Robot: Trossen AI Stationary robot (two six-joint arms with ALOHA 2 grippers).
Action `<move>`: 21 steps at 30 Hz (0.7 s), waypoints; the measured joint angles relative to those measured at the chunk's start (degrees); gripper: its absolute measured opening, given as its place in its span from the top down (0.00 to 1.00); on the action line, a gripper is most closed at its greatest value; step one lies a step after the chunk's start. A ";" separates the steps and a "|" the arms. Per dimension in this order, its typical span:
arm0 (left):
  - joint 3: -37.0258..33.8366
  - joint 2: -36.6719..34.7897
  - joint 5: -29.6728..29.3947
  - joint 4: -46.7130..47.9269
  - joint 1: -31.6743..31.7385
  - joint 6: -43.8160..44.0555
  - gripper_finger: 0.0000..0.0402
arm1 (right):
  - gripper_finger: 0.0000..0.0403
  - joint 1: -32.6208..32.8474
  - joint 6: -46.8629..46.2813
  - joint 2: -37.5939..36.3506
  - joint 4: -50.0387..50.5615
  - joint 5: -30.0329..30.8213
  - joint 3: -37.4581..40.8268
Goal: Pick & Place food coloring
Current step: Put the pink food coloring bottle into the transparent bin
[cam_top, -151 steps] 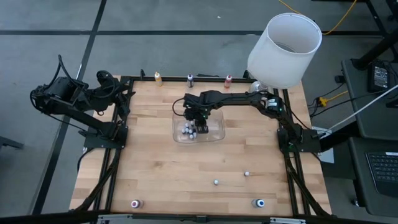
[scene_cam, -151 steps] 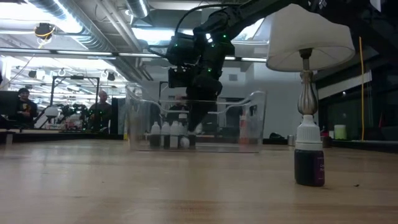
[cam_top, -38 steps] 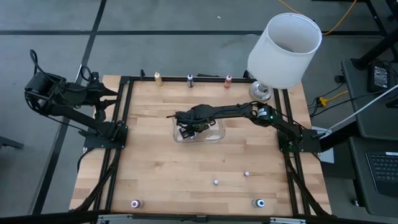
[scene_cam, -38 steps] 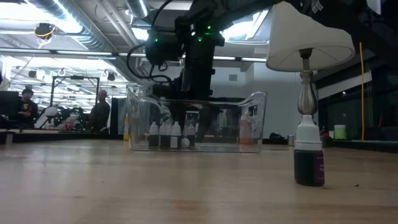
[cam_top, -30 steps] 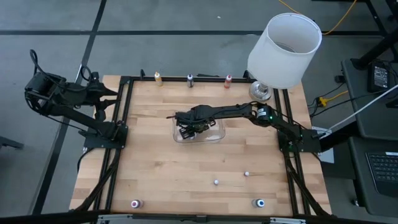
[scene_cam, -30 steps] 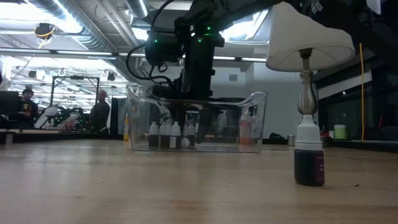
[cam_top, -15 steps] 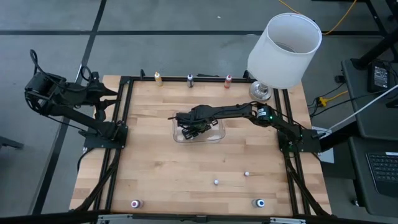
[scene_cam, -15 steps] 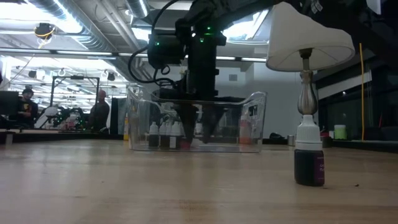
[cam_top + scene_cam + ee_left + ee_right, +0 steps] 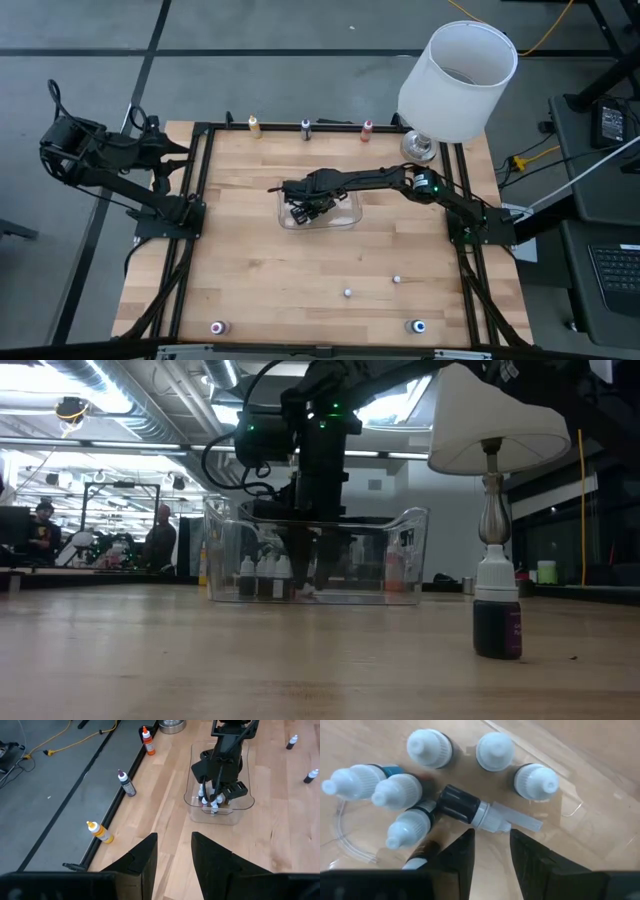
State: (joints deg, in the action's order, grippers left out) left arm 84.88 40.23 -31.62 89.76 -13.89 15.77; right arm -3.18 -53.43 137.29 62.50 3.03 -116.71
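Dark and idle, the left gripper (image 9: 170, 855) waits off the table's left edge, its fingers a little apart and holding nothing. Along the far rim stand a yellow bottle (image 9: 254, 125), a purple bottle (image 9: 306, 128) and a red bottle (image 9: 367, 129). The right gripper (image 9: 490, 852) reaches down into the clear tub (image 9: 345, 217) at mid-table, fingers narrowly parted beside a small dark bottle lying among white-capped bottles (image 9: 429, 746); I cannot tell whether it grips anything.

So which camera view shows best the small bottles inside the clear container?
The right wrist view: it looks straight down on the small bottles, showing their pale caps. In the high view the right arm covers most of the clear container. The low and left wrist views show the bottles only small.
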 joint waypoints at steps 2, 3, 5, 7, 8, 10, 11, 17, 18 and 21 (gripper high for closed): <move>0.00 0.00 0.00 0.00 0.02 0.02 0.71 | 0.69 0.02 0.08 0.00 0.04 -0.02 0.00; 0.00 0.00 0.00 0.01 0.01 0.03 0.71 | 0.69 0.07 0.09 0.00 0.04 -0.02 0.00; 0.00 0.00 0.00 0.00 0.02 0.05 0.71 | 0.68 0.18 0.13 0.00 0.04 -0.02 0.00; 0.00 0.00 0.00 0.01 0.01 0.04 0.71 | 0.68 0.33 0.27 0.00 0.07 -0.02 0.00; 0.00 0.00 -0.02 0.00 0.02 0.04 0.71 | 0.68 0.35 0.95 0.00 0.07 -0.02 0.00; 0.00 0.00 -0.02 0.00 0.02 0.04 0.71 | 0.68 0.37 2.21 0.00 0.07 -0.02 0.00; 0.00 0.00 -0.02 0.00 0.02 0.04 0.71 | 0.68 0.37 2.85 0.00 0.07 -0.02 0.00; 0.00 0.00 -0.02 0.00 0.02 0.09 0.71 | 0.68 0.37 4.64 0.00 0.09 -0.01 0.00; 0.00 0.00 -0.02 0.00 0.00 0.11 0.71 | 0.68 0.37 4.78 0.00 0.08 -0.01 0.00; 0.00 0.00 -0.03 0.00 0.02 0.13 0.71 | 0.68 0.35 7.08 0.00 0.09 0.40 0.00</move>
State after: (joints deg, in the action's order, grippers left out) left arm 84.88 40.23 -31.64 89.76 -13.87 15.90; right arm -2.83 -46.35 137.29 62.59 3.43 -116.71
